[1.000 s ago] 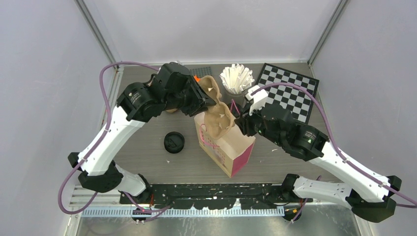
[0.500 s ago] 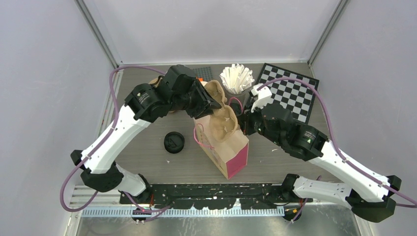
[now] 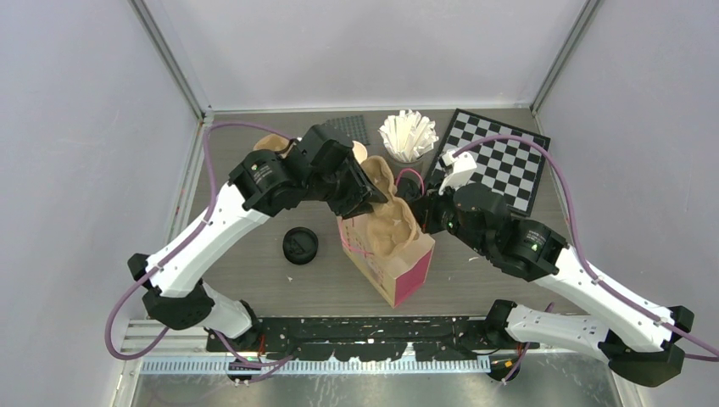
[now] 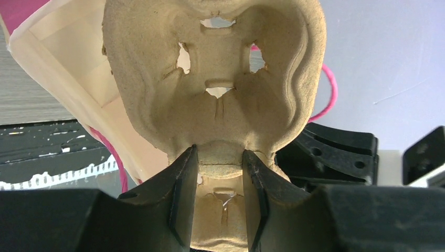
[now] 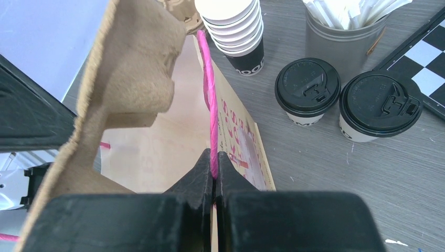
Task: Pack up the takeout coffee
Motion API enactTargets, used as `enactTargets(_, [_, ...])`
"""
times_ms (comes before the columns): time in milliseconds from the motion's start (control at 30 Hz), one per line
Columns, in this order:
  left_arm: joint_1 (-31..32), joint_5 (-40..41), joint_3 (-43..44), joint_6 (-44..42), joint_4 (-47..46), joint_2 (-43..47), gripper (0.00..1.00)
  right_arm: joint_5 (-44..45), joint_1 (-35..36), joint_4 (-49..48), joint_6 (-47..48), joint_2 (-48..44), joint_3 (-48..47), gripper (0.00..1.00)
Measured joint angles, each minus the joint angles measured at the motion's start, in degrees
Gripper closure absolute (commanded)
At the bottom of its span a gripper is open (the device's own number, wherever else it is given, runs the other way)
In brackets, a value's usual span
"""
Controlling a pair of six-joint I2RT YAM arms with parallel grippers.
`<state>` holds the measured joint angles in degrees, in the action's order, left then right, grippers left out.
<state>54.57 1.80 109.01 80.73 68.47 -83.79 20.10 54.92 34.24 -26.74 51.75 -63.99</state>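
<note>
While the right gripper (image 5: 215,155) is clenched on the pink cord handle (image 5: 209,89) of the tan paper bag (image 5: 239,131), the left gripper (image 4: 219,153) grasps the narrow middle of a brown moulded-pulp cup carrier (image 4: 220,100) at the bag's open mouth. 2 cream-white paper takeout coffees with round black plastic lids, 1 (image 5: 307,88) just beside the other (image 5: 380,104), stand upright on the grey table (image 5: 315,157), outside the bag, near a grey cup of white straws (image 5: 341,39).

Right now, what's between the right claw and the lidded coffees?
Right wrist view: the paper bag's printed wall, then bare table, between right gripper and lidded coffees.
</note>
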Motion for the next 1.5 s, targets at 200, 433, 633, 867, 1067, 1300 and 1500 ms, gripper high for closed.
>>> enactTargets(200, [0.7, 0.8, -2.0, 1.2, 0.9, 0.5, 0.83, 0.1, 0.0, -0.4, -0.6, 0.0, 0.0, 1.0])
enactTargets(433, [0.9, 2.3, -6.6, 1.6, 1.7, 2.0, 0.84, 0.1, 0.0, -0.5, -1.9, 0.0, 0.1, 1.0])
enactTargets(633, [0.9, 1.9, -7.0, 2.9, 0.2, 1.9, 0.84, 0.0, 0.0, -1.7, -2.8, -0.5, 1.6, 1.0])
enactTargets(867, [1.4, -0.2, -4.6, 4.2, -0.7, -1.2, 0.84, -0.3, 0.0, -2.5, -3.0, -1.4, 2.5, 1.0])
enactTargets(1067, [2.0, -0.3, 0.1, 3.9, 2.8, -3.5, 0.85, -0.3, 0.0, -3.0, -3.0, -2.0, 2.9, 1.0])
enactTargets(1300, [2.0, 1.2, -2.3, 3.9, 5.0, -2.8, 0.85, -0.7, 0.0, -3.0, -3.0, -2.4, 3.3, 1.0])
enactTargets(1500, [2.0, 3.2, -2.3, 2.7, 6.5, -3.0, 0.87, -2.4, 0.0, -3.8, -3.0, -4.2, 4.7, 1.0])
